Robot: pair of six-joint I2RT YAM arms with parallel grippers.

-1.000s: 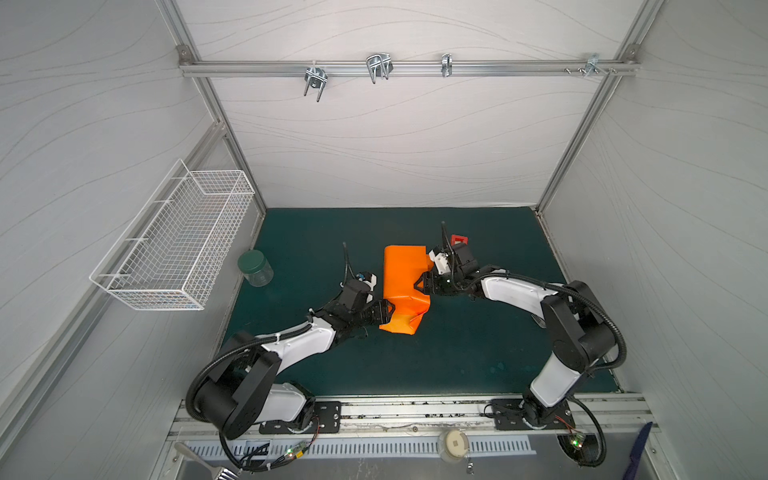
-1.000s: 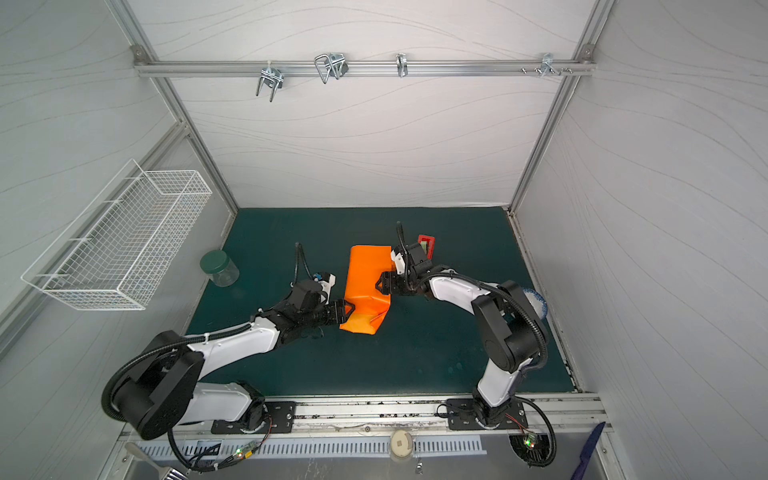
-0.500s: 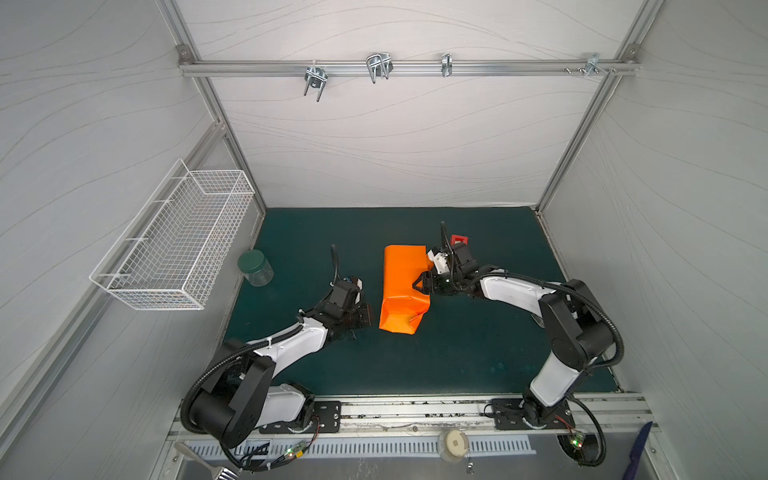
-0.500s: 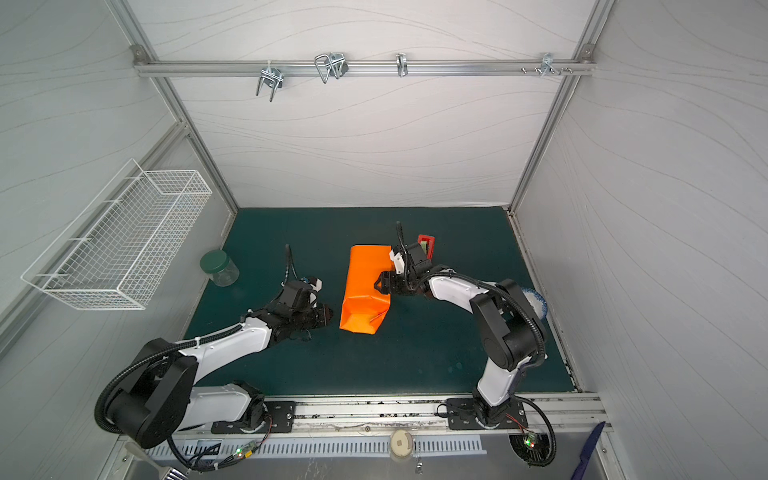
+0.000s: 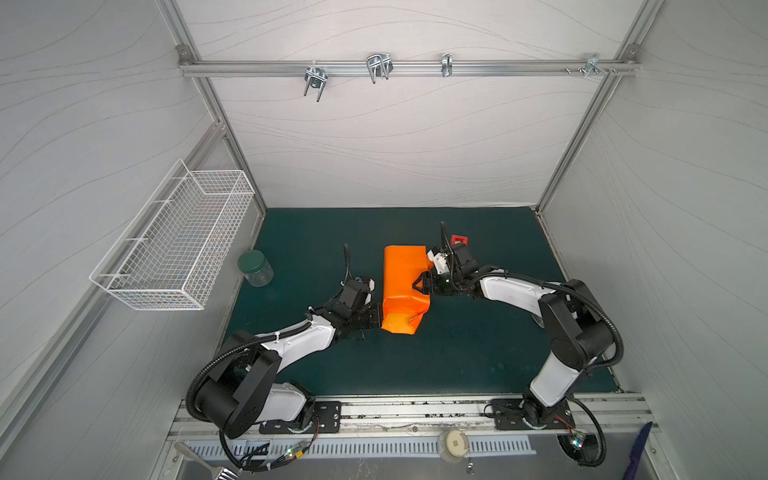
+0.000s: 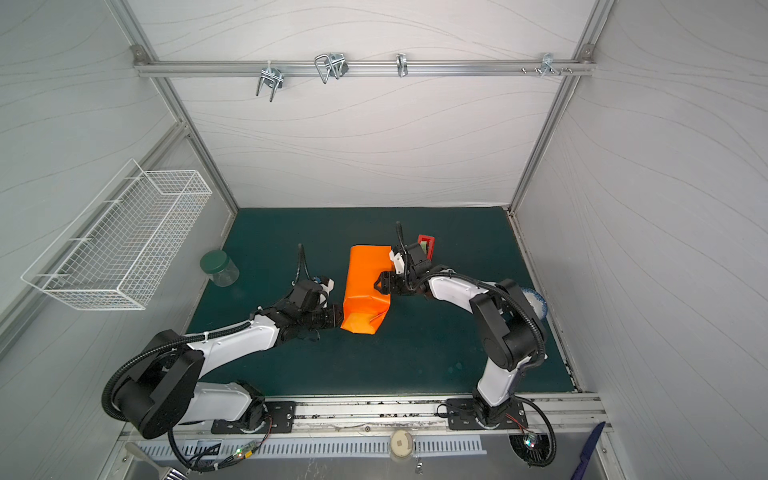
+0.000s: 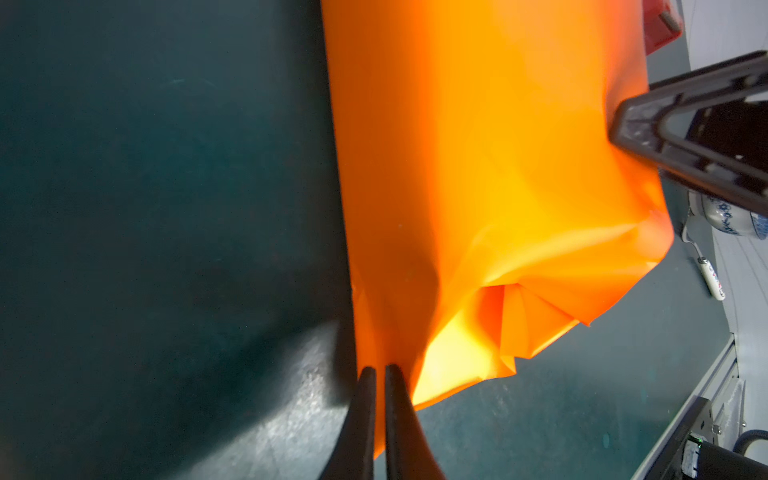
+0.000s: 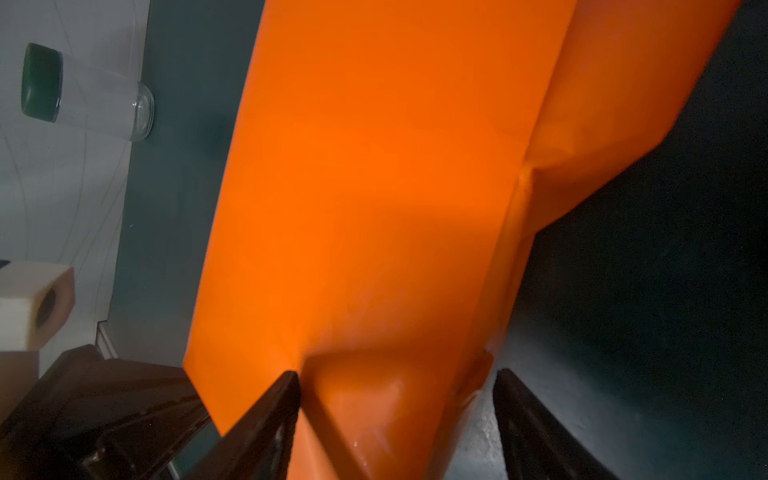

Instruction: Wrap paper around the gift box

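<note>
In both top views the paper (image 5: 405, 282) hides the gift box on the counter (image 5: 457, 353), its long side running front to back. Our left hand (image 5: 379, 321) is at its near corner. In the left wrist view, that hand pinches the paper's edge tight. In the right wrist view, our right hand (image 8: 397, 374) is part open, with the wrapped box between its fingers.

Bare mat (image 5: 478, 345) lies nearside of the paper (image 5: 405, 274); a red dispenser (image 5: 459, 239) stands beside its far corner
</note>
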